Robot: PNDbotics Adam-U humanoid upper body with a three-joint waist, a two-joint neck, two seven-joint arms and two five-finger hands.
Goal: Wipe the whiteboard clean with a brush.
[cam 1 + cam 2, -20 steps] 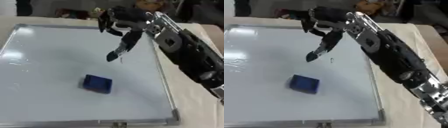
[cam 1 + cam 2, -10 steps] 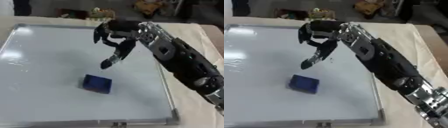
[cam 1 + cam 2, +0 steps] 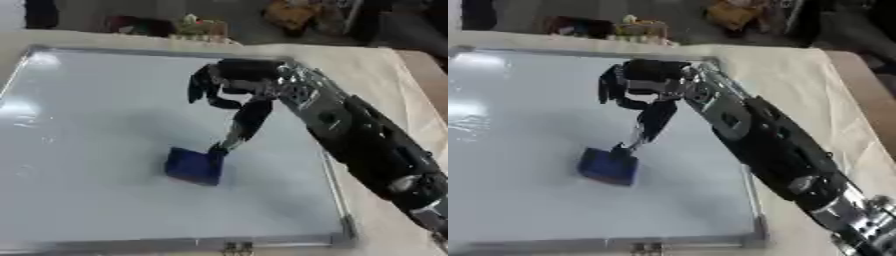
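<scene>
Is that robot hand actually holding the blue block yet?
No. The right hand holds nothing; one outstretched finger reaches down to the blue brush's upper right edge on the whiteboard.

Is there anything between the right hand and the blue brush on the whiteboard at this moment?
Nothing: in the left eye view the right hand reaches down with one extended finger whose tip meets the top edge of the blue brush, which lies on the whiteboard.

The whiteboard (image 3: 79, 125) lies flat, pale and glossy, silver-framed, slightly askew; the brush (image 3: 194, 166), a small dark-blue block, rests on it near the middle.
</scene>
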